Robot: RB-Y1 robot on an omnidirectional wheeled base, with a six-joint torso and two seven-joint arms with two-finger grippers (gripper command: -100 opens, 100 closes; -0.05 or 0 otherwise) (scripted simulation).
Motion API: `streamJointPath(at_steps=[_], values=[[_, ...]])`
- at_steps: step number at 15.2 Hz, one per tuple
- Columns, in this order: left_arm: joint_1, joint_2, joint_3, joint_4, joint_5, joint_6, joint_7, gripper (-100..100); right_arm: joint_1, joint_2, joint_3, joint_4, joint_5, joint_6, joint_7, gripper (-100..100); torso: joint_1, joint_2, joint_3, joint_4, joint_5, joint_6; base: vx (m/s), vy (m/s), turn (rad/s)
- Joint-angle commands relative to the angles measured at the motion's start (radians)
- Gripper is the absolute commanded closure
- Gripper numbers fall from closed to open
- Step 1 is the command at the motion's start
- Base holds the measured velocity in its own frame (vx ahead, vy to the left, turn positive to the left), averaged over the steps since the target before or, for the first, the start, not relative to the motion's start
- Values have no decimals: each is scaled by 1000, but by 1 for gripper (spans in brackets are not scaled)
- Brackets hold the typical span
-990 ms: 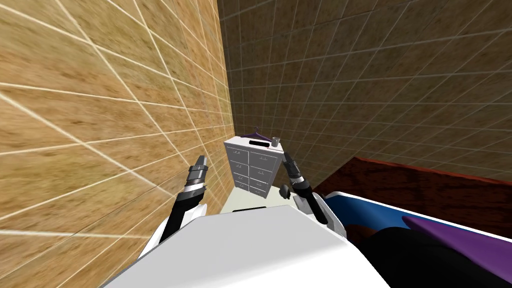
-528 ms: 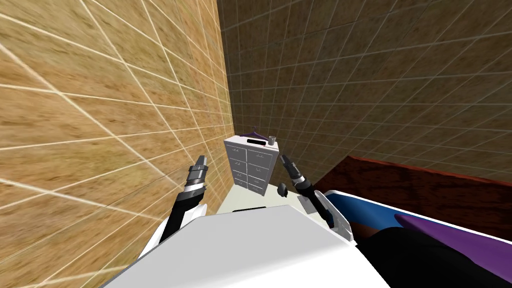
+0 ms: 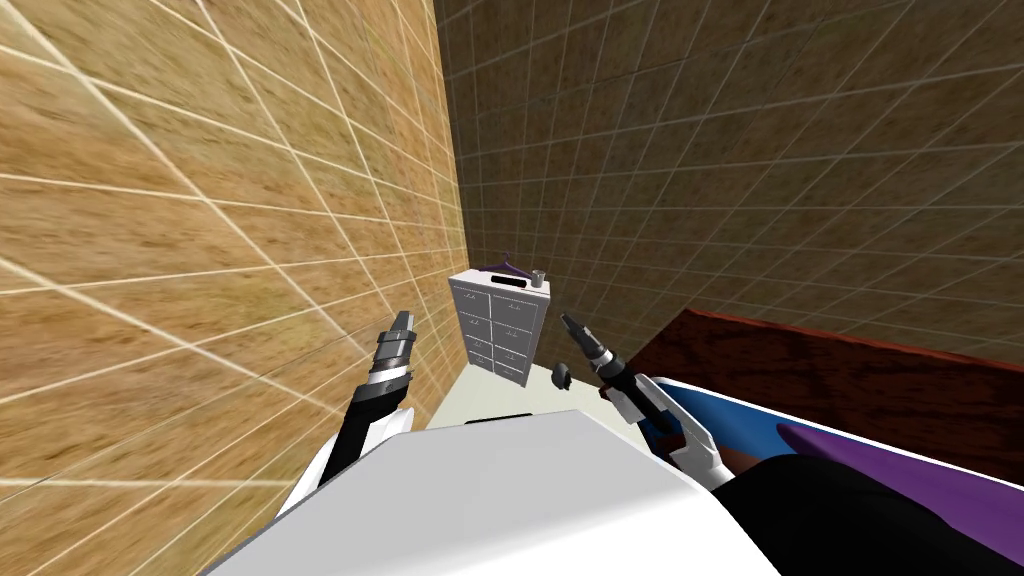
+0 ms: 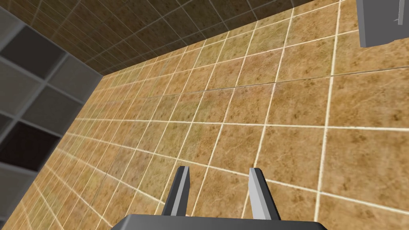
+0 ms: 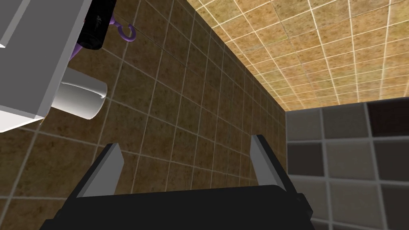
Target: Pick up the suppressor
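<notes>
Pulling back since a second ago, right pincer [image 3: 567, 322] is hanging wide open short of the white eight-drawer chest [image 3: 500, 332], whose top is carrying one black suppressor [image 3: 513, 284], one purple hanger [image 5: 121, 35] and one grey cup [image 3: 538, 277]; left pincer [image 4: 219, 169] is gaping narrowly, empty.

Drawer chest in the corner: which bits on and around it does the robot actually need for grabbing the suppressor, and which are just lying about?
Needed:
black suppressor, lying on the white drawer chest
open right gripper

Lying about:
purple hanger
grey cylinder
Both are on the chest top.
</notes>
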Motion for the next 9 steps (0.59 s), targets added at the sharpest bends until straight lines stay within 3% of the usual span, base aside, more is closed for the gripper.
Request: streamJointPath(at_steps=[1,4,5,8,9], values=[[0,0,0,0,0,0,0,0,-4,-50,-12,47,8,-33,-25,-100,0,0,0,0,0,0,-109,-90,69],[0,0,0,0,0,0,0,0,-4,-106,-12,47,8,-33,-25,-100,-3,1,1,0,-1,0,-84,-87,40],[0,0,0,0,0,0,0,0,-8,-136,-22,87,16,-59,-48,-100,-1,-1,0,0,0,0,-65,-59,63],[0,0,0,0,0,0,0,0,-8,-189,-22,87,16,-59,-48,-100,1,-1,0,0,0,0,-69,-48,45],[0,0,0,0,0,0,0,0,-12,-220,-33,127,23,-86,-71,-100,2,-2,-1,0,0,0,-68,-55,70]])
